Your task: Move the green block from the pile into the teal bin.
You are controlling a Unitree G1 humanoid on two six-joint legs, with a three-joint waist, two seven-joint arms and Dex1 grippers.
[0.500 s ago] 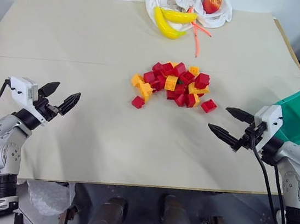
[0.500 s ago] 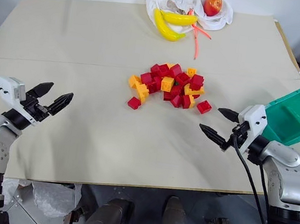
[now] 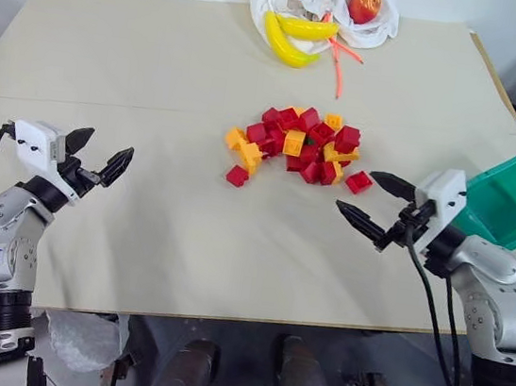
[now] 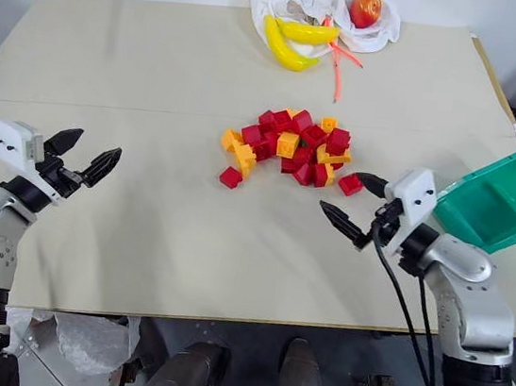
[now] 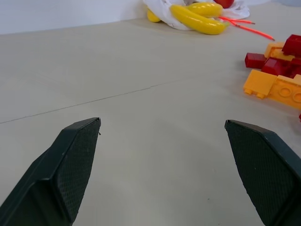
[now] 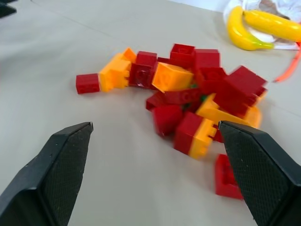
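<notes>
Green block (image 6: pixel 203 98): barely a sliver peeking out, buried mid-pile
Pile (image 3: pixel 299 145): centre of the counter (image 3: pixel 160 66)
Teal bin (image 3: pixel 509 202): right edge, tilted
Right gripper (image 3: pixel 371 200): jaws wide open, empty, just beside the pile
Left gripper (image 3: pixel 99 157): far left, jaws spread, nothing held

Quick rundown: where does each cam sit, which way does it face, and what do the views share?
Left and right eye views: on the head, looking forward and down over the table; both arms show, left gripper and right gripper open.
Left wrist view: along its fingers, over bare table toward the bananas.
Right wrist view: along its fingers, at the pile.
Shared: all views show the pile and the bananas; the teal bin shows from the head.
</notes>
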